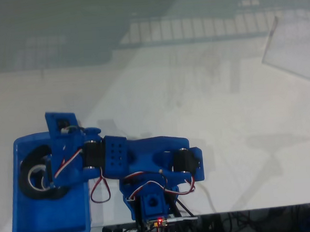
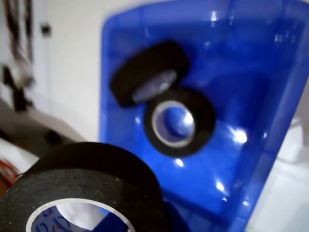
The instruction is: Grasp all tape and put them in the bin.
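Pale, glossy counter (image 1: 206, 92) with window reflections along its far edge, seen from above in the fixed view; a clear sheet (image 1: 293, 49) lies at far right. Bin (image 1: 51, 222): bright blue tub at near left of the counter, open side up. Arm (image 1: 147, 158): blue, based at the near edge, folded and reaching left so that its end effector (image 1: 53, 169) hangs over the bin's far half. Third tape roll (image 2: 82, 188): black, pale core with print, close against the wrist camera at lower left, apparently carried by the end effector; the fingers themselves are hidden, so whether they pinch the roll cannot be told. Two tape rolls in the bin: flat roll (image 2: 179, 122) lying hole-up on the floor, and tilted roll (image 2: 149, 72) leaning on its far-left edge, the two touching. Key relation: the bin floor lies directly below the carried roll, so the release appears to need only opening, with little sideways travel.
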Motion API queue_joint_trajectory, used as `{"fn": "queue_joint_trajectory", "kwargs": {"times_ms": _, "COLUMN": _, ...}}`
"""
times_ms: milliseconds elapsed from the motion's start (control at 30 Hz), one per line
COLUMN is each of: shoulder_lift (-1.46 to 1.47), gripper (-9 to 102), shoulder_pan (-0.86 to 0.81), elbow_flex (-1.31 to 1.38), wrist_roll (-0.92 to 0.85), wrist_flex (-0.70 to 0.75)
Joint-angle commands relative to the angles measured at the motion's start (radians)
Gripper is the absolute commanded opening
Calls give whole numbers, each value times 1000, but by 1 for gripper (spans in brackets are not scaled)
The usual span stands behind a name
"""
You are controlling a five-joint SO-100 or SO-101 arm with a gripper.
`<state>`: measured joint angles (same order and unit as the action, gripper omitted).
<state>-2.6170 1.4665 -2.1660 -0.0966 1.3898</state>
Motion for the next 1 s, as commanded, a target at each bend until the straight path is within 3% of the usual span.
{"fn": "queue_joint_trajectory", "kwargs": {"times_ms": 0, "shoulder_lift": -25, "gripper": 0, "shoulder_pan": 28, "elbow_flex": -14, "wrist_roll": -17, "wrist_flex": -14}}
{"fn": "queue_joint_trajectory", "kwargs": {"times_ms": 667, "shoulder_lift": -94, "gripper": 28, "shoulder_pan": -6, "elbow_flex": -91, "wrist_roll": 29, "wrist_flex": -49}}
{"fn": "queue_joint_trajectory", "kwargs": {"times_ms": 833, "shoulder_lift": -94, "gripper": 29, "shoulder_pan": -158, "elbow_flex": -89, "wrist_roll": 26, "wrist_flex": -118}}
{"fn": "queue_joint_trajectory", "kwargs": {"times_ms": 967, "shoulder_lift": -86, "gripper": 29, "shoulder_pan": -390, "elbow_flex": -89, "wrist_roll": 6, "wrist_flex": -198}}
